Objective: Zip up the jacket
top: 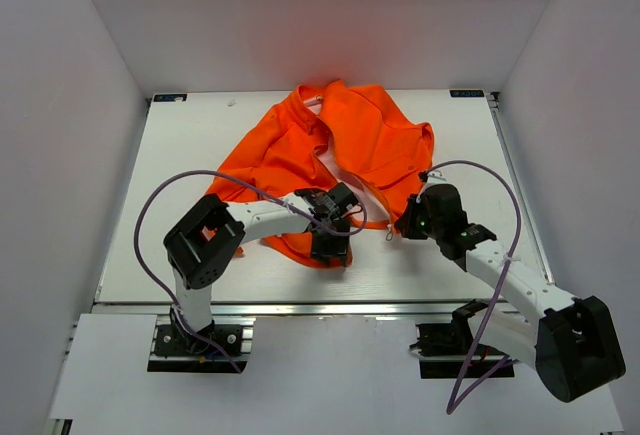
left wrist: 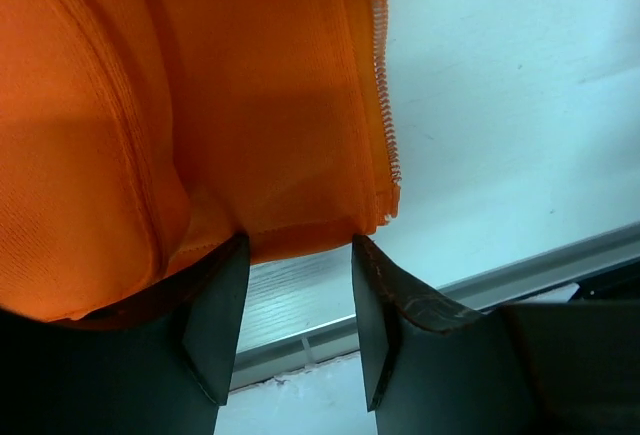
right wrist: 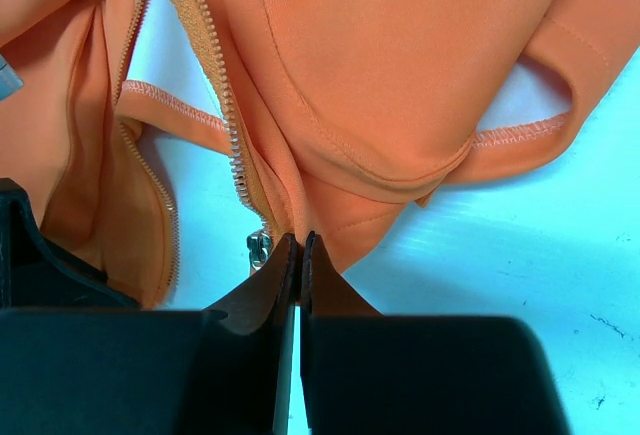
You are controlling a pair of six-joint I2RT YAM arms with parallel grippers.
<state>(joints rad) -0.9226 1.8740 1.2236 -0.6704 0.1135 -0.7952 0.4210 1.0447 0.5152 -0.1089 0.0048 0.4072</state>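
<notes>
Nearest us, the left end effector (left wrist: 300, 245) is partly open with nothing clamped; the orange hem (left wrist: 300, 230) sits right at its fingertips and some cloth drapes over one finger. Beside it, the right end effector (right wrist: 299, 240) has its fingers pressed together, and by the look of it they pinch the bottom edge of the other front panel, with the slider (right wrist: 258, 248) just beside the tips. So the step in hand looks like mating the two zipper ends. To do it well, the left needs to close on its hem close to the teeth (left wrist: 384, 105), not back in the loose cloth, so the track end stays stiff and aimed. The right should hold its panel taut and low on the bench (top: 180, 135), slider facing the incoming end. Bring them together slowly; slack here will let the pin miss. Further back, the jacket (top: 350, 145) lies open and rumpled across the middle of the bench, collar at the far side.
</notes>
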